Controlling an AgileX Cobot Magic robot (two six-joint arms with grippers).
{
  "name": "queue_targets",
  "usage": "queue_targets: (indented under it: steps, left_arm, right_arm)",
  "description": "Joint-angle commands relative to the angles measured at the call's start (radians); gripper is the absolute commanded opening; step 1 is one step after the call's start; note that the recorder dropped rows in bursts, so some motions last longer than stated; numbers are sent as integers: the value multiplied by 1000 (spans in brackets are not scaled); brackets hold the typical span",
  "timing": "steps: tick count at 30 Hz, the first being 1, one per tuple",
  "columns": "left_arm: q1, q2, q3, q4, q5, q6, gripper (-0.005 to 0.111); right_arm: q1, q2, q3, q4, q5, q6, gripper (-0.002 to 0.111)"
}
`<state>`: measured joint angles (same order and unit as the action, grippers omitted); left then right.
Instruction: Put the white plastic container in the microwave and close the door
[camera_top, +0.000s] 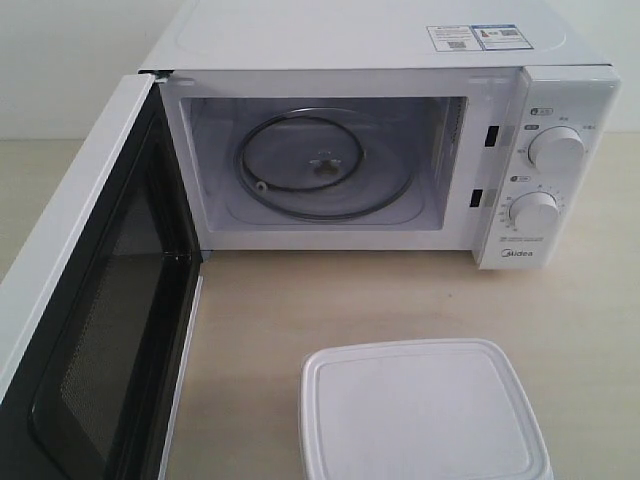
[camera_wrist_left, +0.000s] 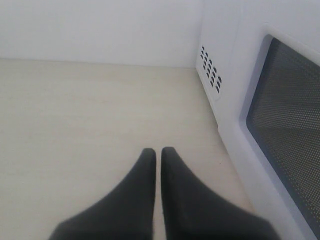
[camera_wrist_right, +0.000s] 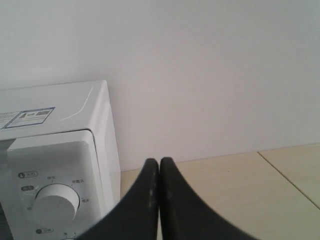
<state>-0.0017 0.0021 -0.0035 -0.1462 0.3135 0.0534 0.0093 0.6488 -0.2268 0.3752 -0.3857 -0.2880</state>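
The white plastic container (camera_top: 420, 412) with its flat lid rests on the table near the front edge, in front of the microwave (camera_top: 380, 60). The microwave's cavity is open, showing the glass turntable (camera_top: 322, 165). The door (camera_top: 95, 300) is swung wide to the left, its black mesh inner frame facing in. Neither gripper shows in the exterior view. My left gripper (camera_wrist_left: 158, 151) is shut and empty over bare table, beside the door's outer window (camera_wrist_left: 287, 120). My right gripper (camera_wrist_right: 159, 161) is shut and empty, to the right of the microwave's dial panel (camera_wrist_right: 55, 200).
A pale wooden tabletop (camera_top: 260, 330) spans the space between microwave and container. A white wall (camera_wrist_right: 210, 75) stands behind the microwave. Two round dials (camera_top: 556, 150) sit on the right front panel. Vent holes (camera_wrist_left: 210, 72) mark the microwave's side.
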Motion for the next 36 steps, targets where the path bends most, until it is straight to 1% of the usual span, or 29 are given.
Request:
queue_targets:
  steps: [1, 5, 7, 10, 16, 20, 23, 24, 26, 32, 36]
  left_arm:
    - [1, -2, 4, 5, -8, 1, 4]
    - [1, -2, 4, 5, -8, 1, 4]
    - [1, -2, 4, 5, -8, 1, 4]
    - [1, -2, 4, 5, -8, 1, 4]
    - [1, -2, 4, 5, -8, 1, 4]
    - [1, -2, 4, 5, -8, 1, 4]
    - [1, -2, 4, 5, -8, 1, 4]
    - [1, -2, 4, 5, -8, 1, 4]
    - [1, -2, 4, 5, -8, 1, 4]
    - [1, -2, 4, 5, -8, 1, 4]
    - [1, -2, 4, 5, -8, 1, 4]
  right_arm:
    - [1, 1, -8, -40, 14, 2, 0]
    - [1, 1, -8, -102, 99, 43, 0]
    - [1, 1, -8, -102, 179, 88, 0]
    - [1, 1, -8, -102, 258, 101, 0]
    - [2, 1, -6, -109, 222, 127, 0]
    - [24, 2, -6, -209, 195, 196, 0]
    - [94, 2, -6, -383, 128, 267, 0]
    - [132, 4, -6, -441, 99, 288, 0]
    - [189, 20, -6, -519, 51, 288, 0]
    - [346, 184, -6, -531, 27, 312, 0]
    - [429, 341, -6, -531, -71, 317, 0]
